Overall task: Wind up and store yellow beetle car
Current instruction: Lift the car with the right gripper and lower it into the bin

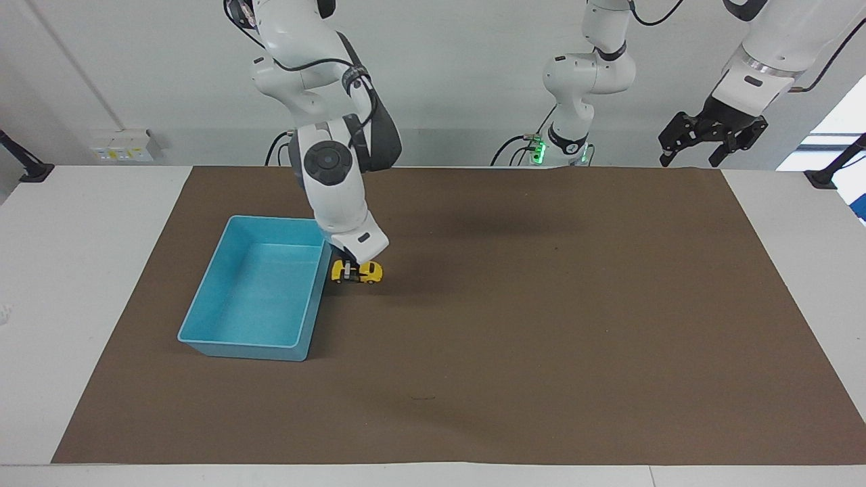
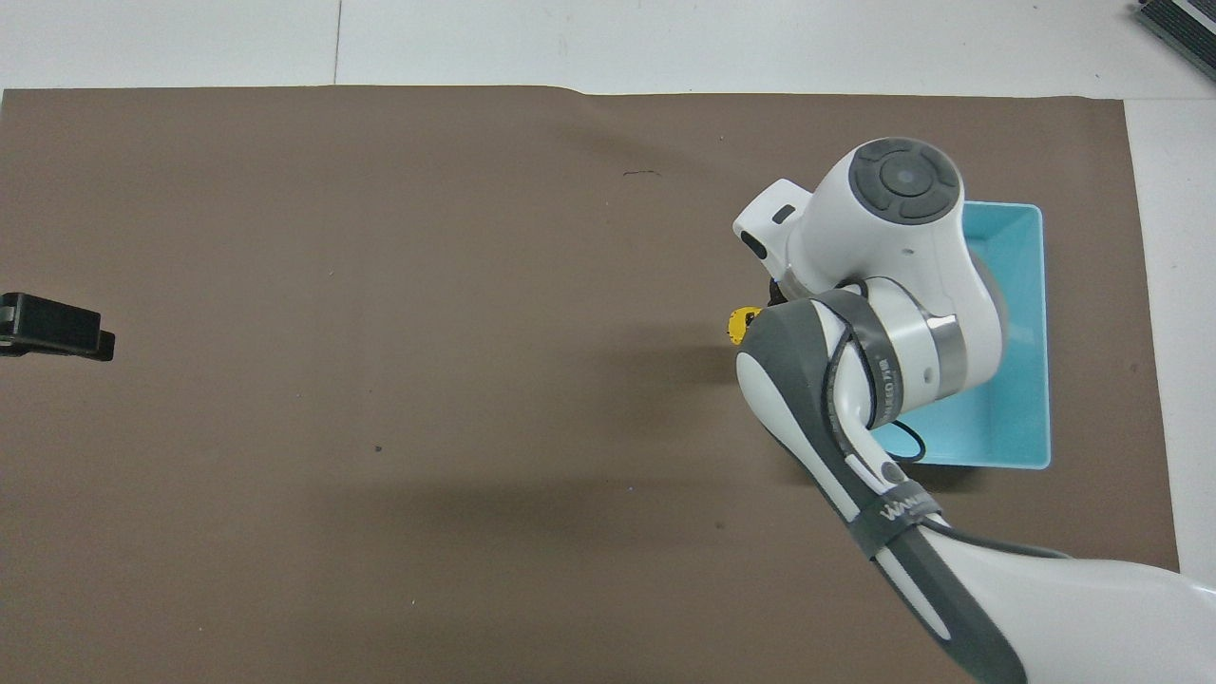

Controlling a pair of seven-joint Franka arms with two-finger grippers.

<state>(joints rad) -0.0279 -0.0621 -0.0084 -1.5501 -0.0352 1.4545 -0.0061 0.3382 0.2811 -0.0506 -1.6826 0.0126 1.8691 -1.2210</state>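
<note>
Yellow car: the tiny bright yellow beetle-shaped toy car (image 1: pixel 357 272) with dark windows and black wheels hangs lifted off the brown paper mat (image 1: pixel 541 325), just beside the wall of the light blue plastic bin (image 1: pixel 223 297) that faces the mat's middle.
Right gripper (image 1: pixel 349 269): you have its jaws closed across the car's body from above.
Left gripper (image 1: pixel 712 132): waits raised at its own end of the table, fingers spread.
Handling: judge it light, rigid and smooth; the rounded shell could slip or twist.
Where to hold: keep the pinch across the flat sides, midway between the wheels.
Storing: lower it into the bin before releasing, so it does not roll.
</note>
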